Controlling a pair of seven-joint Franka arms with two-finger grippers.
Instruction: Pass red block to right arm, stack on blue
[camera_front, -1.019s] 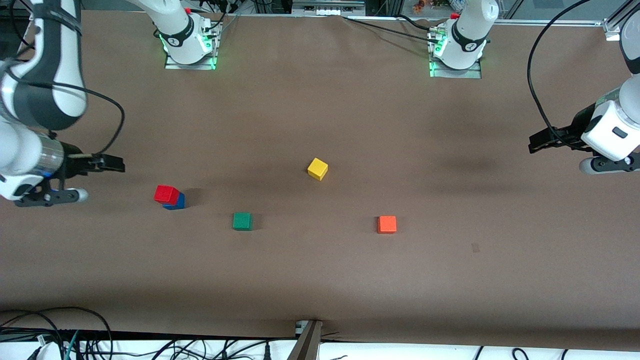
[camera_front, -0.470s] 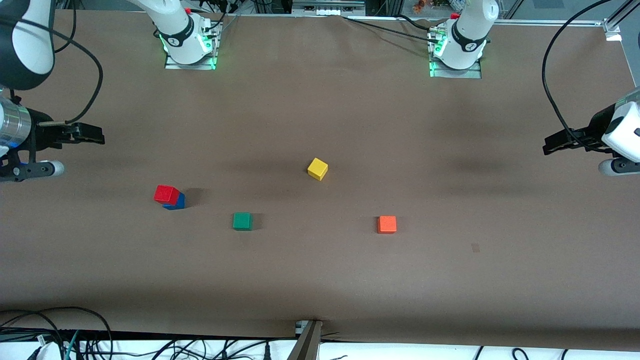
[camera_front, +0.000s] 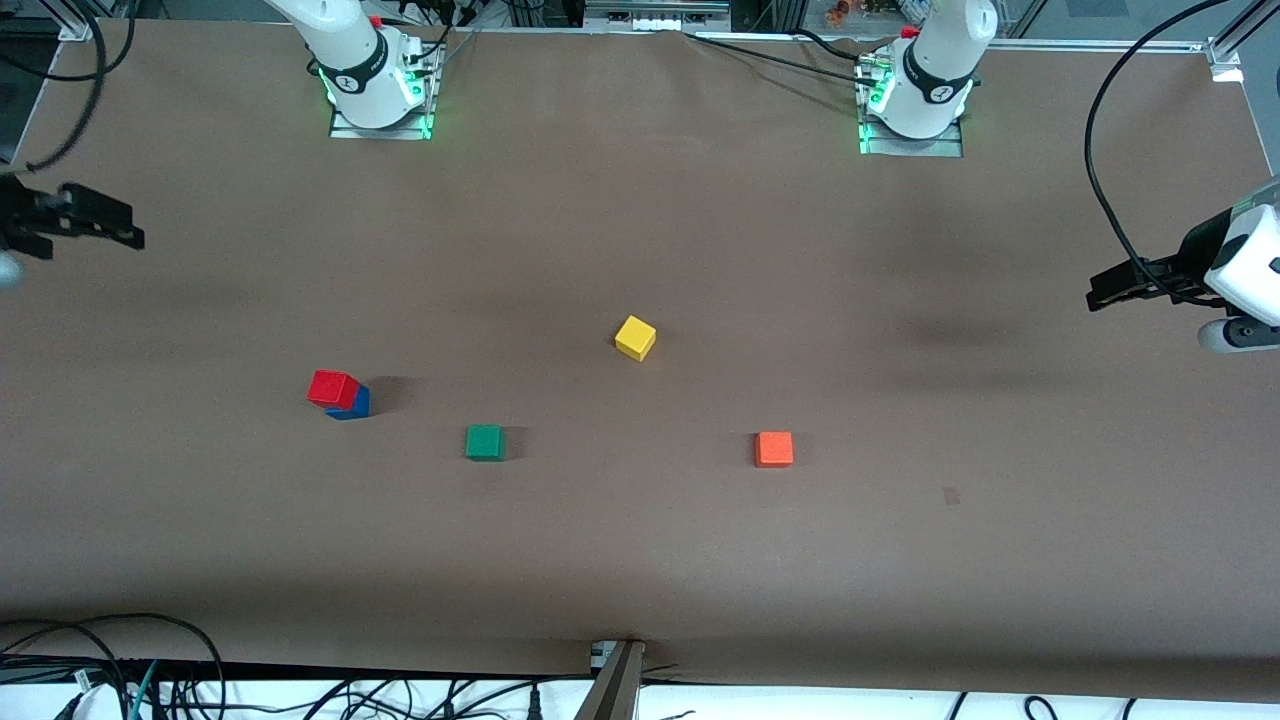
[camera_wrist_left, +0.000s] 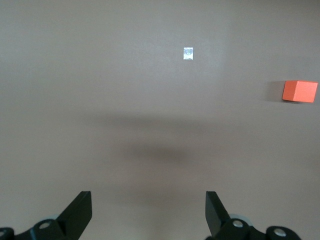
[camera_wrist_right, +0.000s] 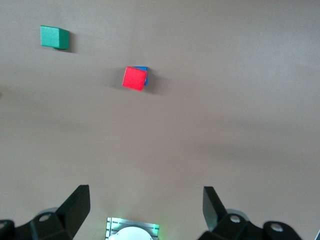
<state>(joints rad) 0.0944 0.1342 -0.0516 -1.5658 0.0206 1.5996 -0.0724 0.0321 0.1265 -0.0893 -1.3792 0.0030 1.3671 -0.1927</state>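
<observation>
The right gripper (camera_front: 95, 222) hangs over the bench edge at the right arm's end, jaws spread wide and holding nothing. The red block (camera_front: 333, 388) sits on top of the blue block (camera_front: 352, 403), a bit twisted and not quite lined up, near that same end. So the stacking looks done. The green block (camera_front: 485, 442) lies nearer the front camera, toward the middle. The yellow block (camera_front: 635, 337) sits in the middle of the bench, and the orange block (camera_front: 774, 449) lies toward the left arm's end. The left gripper (camera_front: 1125, 285) waits over that end's edge, jaws apart and empty. The best thing now is to pull away slowly and keep well clear of the little tower.
</observation>
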